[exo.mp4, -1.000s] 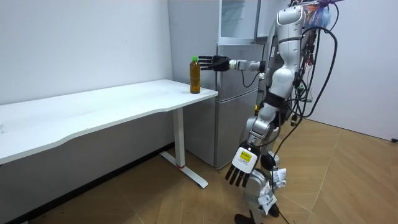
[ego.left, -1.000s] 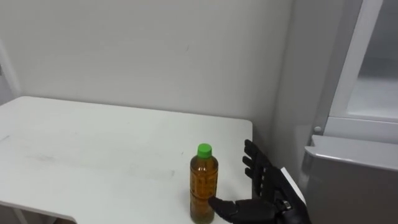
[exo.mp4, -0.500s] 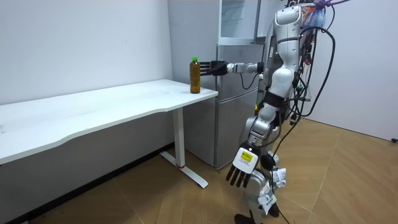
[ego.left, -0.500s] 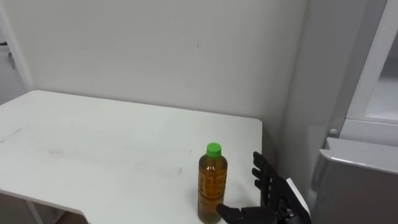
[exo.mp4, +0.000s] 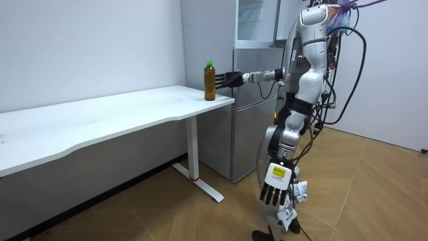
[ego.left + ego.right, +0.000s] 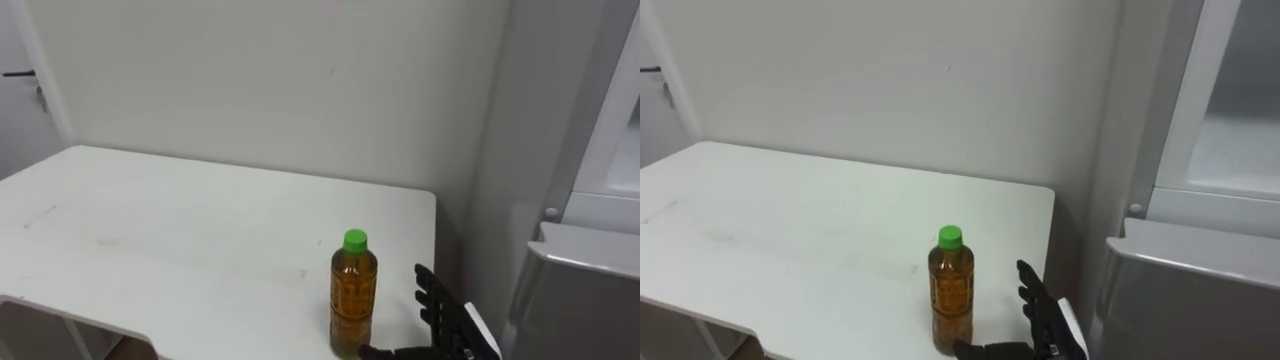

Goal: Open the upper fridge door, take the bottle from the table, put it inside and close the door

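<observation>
A bottle (image 6: 353, 295) of amber drink with a green cap stands upright near the right end of the white table (image 6: 180, 230). My right hand (image 6: 445, 322) is open just to its right, fingers spread and straight, thumb low by the bottle's base; whether it touches is unclear. In the room view the bottle (image 5: 210, 81) stands at the table's corner with the right hand (image 5: 231, 78) held out beside it. My left hand (image 5: 276, 185) hangs open by my legs. The fridge (image 6: 590, 290) stands right of the table.
The fridge's upper compartment (image 6: 1230, 130) stands open above the grey lower door (image 6: 1180, 290). A white wall runs behind the table. A narrow gap separates the table's right edge from the fridge. I stand on the wooden floor in front of the fridge (image 5: 257, 107).
The eye views have shifted, so the bottle sits further right. My right hand has dropped a little beside the bottle. The hanging left hand has swung slightly towards the room view's right.
</observation>
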